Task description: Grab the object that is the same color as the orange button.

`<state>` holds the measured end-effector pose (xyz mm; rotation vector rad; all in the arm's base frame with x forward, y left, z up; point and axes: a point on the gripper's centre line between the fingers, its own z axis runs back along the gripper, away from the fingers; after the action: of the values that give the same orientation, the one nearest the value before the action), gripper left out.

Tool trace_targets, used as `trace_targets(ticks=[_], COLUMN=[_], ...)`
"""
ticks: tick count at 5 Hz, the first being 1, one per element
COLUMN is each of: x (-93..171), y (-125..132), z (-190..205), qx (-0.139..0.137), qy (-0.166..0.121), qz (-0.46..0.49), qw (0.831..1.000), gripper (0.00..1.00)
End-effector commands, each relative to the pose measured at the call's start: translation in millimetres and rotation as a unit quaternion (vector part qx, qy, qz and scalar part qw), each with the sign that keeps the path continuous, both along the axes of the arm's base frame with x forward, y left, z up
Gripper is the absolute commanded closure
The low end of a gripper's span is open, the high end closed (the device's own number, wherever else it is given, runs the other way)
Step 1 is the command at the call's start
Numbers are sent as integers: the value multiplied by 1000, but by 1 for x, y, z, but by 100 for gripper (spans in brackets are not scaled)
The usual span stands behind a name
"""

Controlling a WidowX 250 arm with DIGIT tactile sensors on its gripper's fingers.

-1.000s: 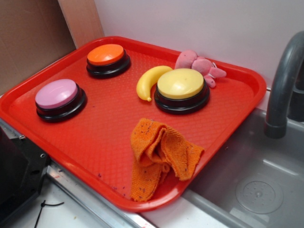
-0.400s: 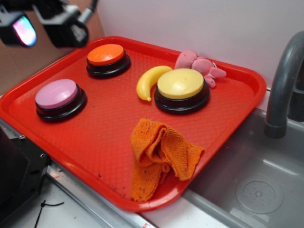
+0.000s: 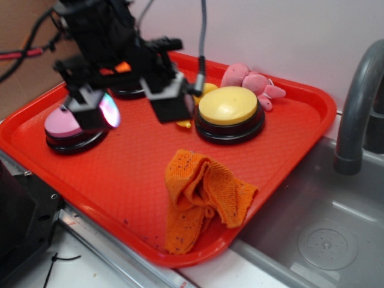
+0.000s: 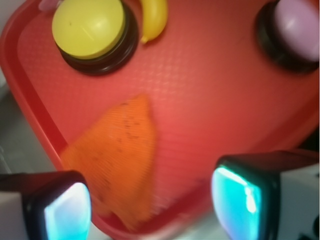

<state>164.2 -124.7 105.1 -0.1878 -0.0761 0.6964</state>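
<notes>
Landmark: red tray (image 3: 288, 147). Orange knitted cloth (image 3: 201, 195) lies crumpled on the tray's front part, near the front rim, nothing touching it. In the wrist view the cloth (image 4: 120, 155) shows as a blurred orange wedge, its low end reaching down between the two finger pads and toward the tray's (image 4: 210, 105) rim.

Gripper (image 3: 129, 108) hangs over the tray's back-left area, above the surface — fingers spread apart, nothing between them. One finger pad (image 3: 99, 111) overlaps the pink-topped button (image 3: 66, 129) in the exterior view; the other pad (image 3: 170, 102) sits in front of the banana (image 3: 204, 90), which is mostly hidden. In the wrist view the gripper (image 4: 150, 202) shows two glowing cyan pads, one (image 4: 67, 212) at lower left, one (image 4: 237, 197) at lower right, wide gap between them.

Orange button (image 3: 123, 68) is at the tray's back-left, almost wholly covered by the black arm (image 3: 102, 30) — only a sliver of orange shows. Yellow-topped button (image 3: 228, 114) stands at the tray's back-centre, well apart from the cloth; wrist view has it (image 4: 90, 30) at top left with the banana (image 4: 152, 17) just beside it. Pink plush toy (image 3: 249, 81) lies against the tray's back rim, behind the yellow-topped button. Pink-topped button (image 4: 295, 30) is top right in the wrist view.

A grey faucet (image 3: 357, 108) and sink (image 3: 324, 234) sit right of the tray.
</notes>
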Motion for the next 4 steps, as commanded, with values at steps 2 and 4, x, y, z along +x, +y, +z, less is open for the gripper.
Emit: trace_targets(ticks=[2, 4], x=[28, 28], y=[-25, -27], z=[-70, -88], qx=[-73, -49], qy=[46, 60], qz=[73, 76], qw=[994, 994], gripper=[0, 100])
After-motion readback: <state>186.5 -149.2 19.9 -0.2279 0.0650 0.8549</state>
